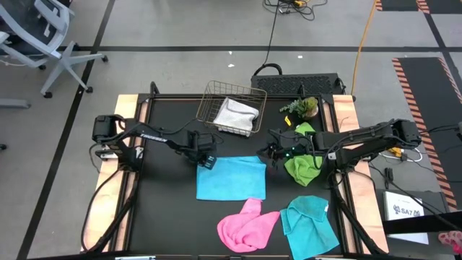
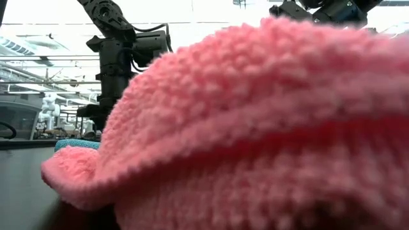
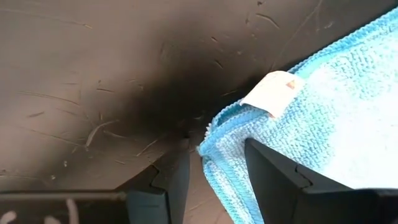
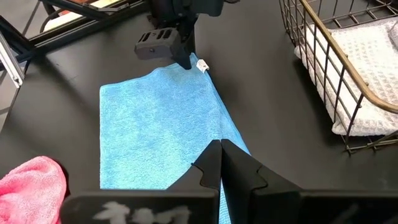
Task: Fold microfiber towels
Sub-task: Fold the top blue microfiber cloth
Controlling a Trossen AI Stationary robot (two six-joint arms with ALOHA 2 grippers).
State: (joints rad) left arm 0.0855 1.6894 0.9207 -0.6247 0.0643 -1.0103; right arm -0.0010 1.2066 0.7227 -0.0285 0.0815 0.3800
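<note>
High view lays out everything at once: flat blue towel (image 1: pixel 231 178) mid-tabletop (image 1: pixel 166 209), pink towel (image 1: pixel 247 226) crumpled near the front edge, second blue towel (image 1: pixel 310 224) crumpled just right of it, lime green towel (image 1: pixel 303 165) bunched on the right under the right arm, white-grey towel (image 1: pixel 235 114) inside the copper wire basket (image 1: pixel 229 108) at the back, small plant (image 1: pixel 303 108) right of the basket. Left gripper (image 1: pixel 207 162) sits at the flat blue towel's back-left corner; right gripper (image 1: pixel 273 153) at its back-right corner. Left wrist view gives what the top view can't: fingers (image 3: pixel 273 180) spread apart and straddling the towel's hemmed corner, one finger on bare tabletop, the other over the cloth, a white tag (image 3: pixel 272 93) just beyond; can't tell if the cloth is actually pinched. Right wrist view shows the right fingers (image 4: pixel 214 163) closed together, holding nothing, over the blue towel's edge, with the left gripper at the far tagged corner and the basket off to the side. Low view is nearly filled by the pink towel up close, only a sliver of blue and the arms behind.
</note>
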